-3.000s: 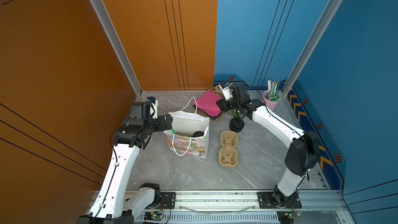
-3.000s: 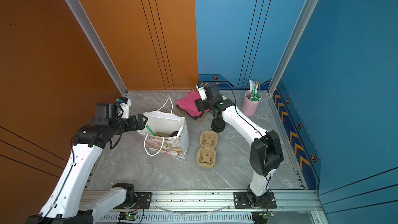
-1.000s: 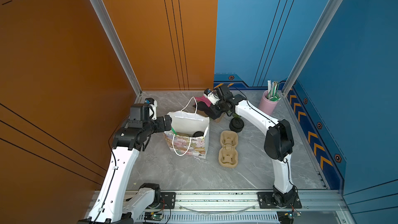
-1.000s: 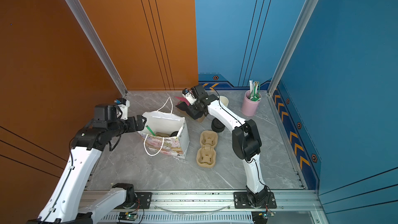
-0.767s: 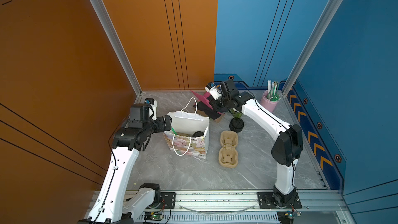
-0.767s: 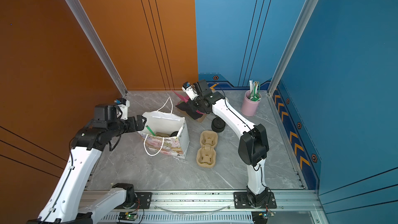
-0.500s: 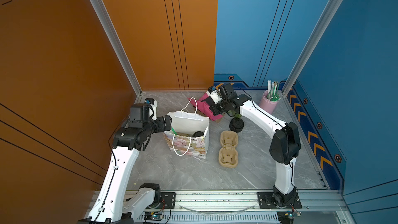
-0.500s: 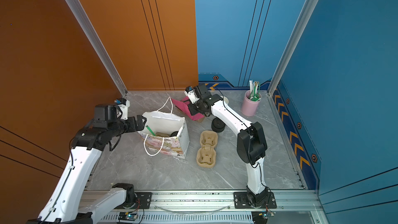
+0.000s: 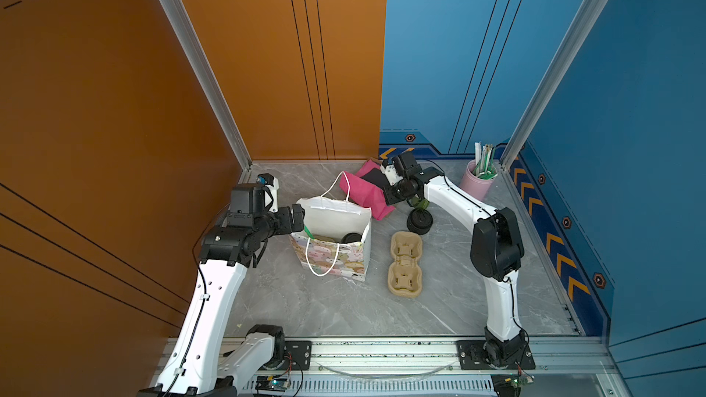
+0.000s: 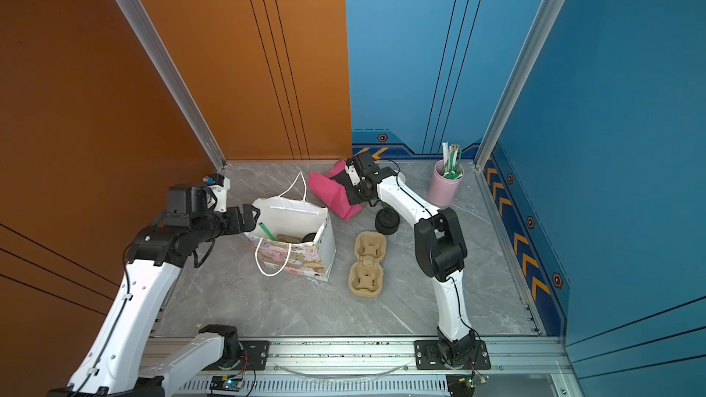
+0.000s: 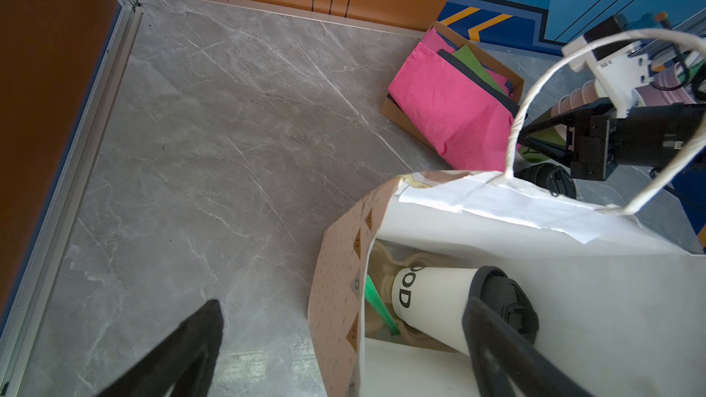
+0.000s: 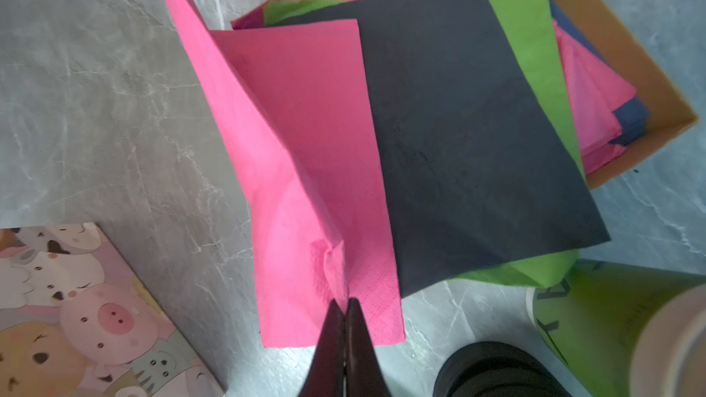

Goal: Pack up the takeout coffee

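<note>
Left wrist view: takeout coffee (image 11: 435, 299) is already in the paper bag (image 11: 535, 223). It lies tilted on its side on a pulp tray (image 11: 386, 261) at the bag's bottom, black dome lid (image 11: 504, 299) on, dark lettering up. A green straw (image 11: 378, 309) leans beside it against the bag's wall. The left gripper (image 11: 344, 301) has its jaws wide apart and holds nothing. One finger is outside the bag over the counter (image 11: 191, 147), the other over the bag's mouth above the cup's lid (so it straddles the side wall; can't tell if it touches the wall).

Right wrist view: the right gripper (image 12: 345, 309) has its jaws pressed together on a pink napkin (image 12: 305, 147), pinching a bunched bit near one edge. The napkin is partly unfolded, one flap standing up. It overlaps a black napkin (image 12: 458, 147), with a green napkin (image 12: 535, 51) under that, all in a shallow cardboard box (image 12: 630, 70). A stack of black lids (image 12: 496, 372) and a cup stack with a green lowest cup (image 12: 611, 318) sit near the gripper.

Both top views: bag upright mid-counter, left gripper at its left rim. A two-cup pulp carrier (image 9: 405, 265) lies flat just right of the bag. A pink cup of straws (image 9: 477, 185) stands in the far right corner.
</note>
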Available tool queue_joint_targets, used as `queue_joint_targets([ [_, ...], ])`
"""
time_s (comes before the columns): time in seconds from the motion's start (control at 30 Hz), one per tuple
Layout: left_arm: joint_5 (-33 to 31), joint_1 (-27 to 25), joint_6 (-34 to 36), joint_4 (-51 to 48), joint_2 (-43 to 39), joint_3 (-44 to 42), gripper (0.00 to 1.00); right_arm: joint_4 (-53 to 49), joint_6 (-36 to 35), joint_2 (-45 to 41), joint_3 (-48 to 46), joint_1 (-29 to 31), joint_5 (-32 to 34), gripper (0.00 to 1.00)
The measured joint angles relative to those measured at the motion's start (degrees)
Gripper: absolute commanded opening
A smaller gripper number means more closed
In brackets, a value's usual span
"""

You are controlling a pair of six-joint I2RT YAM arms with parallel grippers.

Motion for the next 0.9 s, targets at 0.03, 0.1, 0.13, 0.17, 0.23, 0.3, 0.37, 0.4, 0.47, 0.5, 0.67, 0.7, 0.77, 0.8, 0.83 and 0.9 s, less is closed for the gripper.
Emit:
queue_joint_targets([
  [0.03, 0.0, 0.0, 0.0, 0.0, 0.0, 0.0, 0.98, -0.6, 0.0, 0.6, 0.0, -0.1, 0.4, 0.07],
  [0.1, 0.0, 0.0, 0.0, 0.0, 0.2, 0.0, 0.98, -1.9, 0.0, 1.6, 0.0, -0.2, 1.0, 0.08],
  [0.13, 0.0, 0.0, 0.0, 0.0, 0.3, 0.0, 0.98, -2.5, 0.1, 1.8, 0.0, -0.3, 1.1, 0.09],
  [0.17, 0.0, 0.0, 0.0, 0.0, 0.3, 0.0, 0.98, -3.1, 0.1, 2.0, 0.0, -0.3, 1.5, 0.09],
  [0.23, 0.0, 0.0, 0.0, 0.0, 0.5, 0.0, 0.98, -4.0, 0.2, 2.0, 0.0, -0.3, 1.9, 0.13],
  [0.3, 0.0, 0.0, 0.0, 0.0, 0.7, 0.0, 0.98, -4.5, 0.4, 2.0, 0.3, -0.3, 2.2, 0.19],
  [0.37, 0.0, 0.0, 0.0, 0.0, 0.8, 0.0, 0.98, -5.2, 0.6, 2.0, 0.7, -0.4, 2.4, 0.25],
  [0.4, 0.0, -0.1, 0.0, 0.0, 0.8, 0.0, 0.98, -5.5, 0.6, 2.0, 1.1, -0.5, 2.5, 0.28],
  [0.47, 0.0, -0.2, 0.0, 0.0, 0.8, 0.0, 0.98, -6.0, 0.7, 2.0, 1.9, -0.6, 2.5, 0.34],
  [0.5, 0.0, -0.2, 0.0, 0.0, 0.8, 0.0, 0.98, -6.3, 0.6, 2.0, 2.3, -0.6, 2.5, 0.37],
  [0.67, 0.0, -0.3, -0.2, 0.0, 0.8, 0.0, 0.98, -6.8, 0.3, 1.4, 2.9, -0.8, 2.5, 0.5],
  [0.7, 0.0, -0.3, -0.2, 0.0, 0.8, 0.0, 0.98, -6.9, 0.2, 1.2, 2.9, -0.8, 2.4, 0.54],
  [0.77, 0.0, -0.3, -0.2, 0.0, 0.8, 0.0, 0.98, -7.2, -0.4, 0.3, 2.9, -0.7, 2.3, 0.6],
  [0.8, 0.0, -0.3, -0.2, 0.0, 0.8, 0.0, 0.98, -7.4, -0.9, -0.3, 2.9, -0.5, 2.3, 0.62],
  [0.83, 0.0, -0.3, -0.2, 0.0, 0.8, 0.0, 0.98, -7.6, -1.6, -1.2, 2.9, -0.3, 2.3, 0.64],
  [0.9, 0.0, -0.4, -0.2, 0.0, 0.8, 0.0, 0.98, -7.6, -3.0, -2.9, 3.0, 0.5, 2.5, 0.68],
])
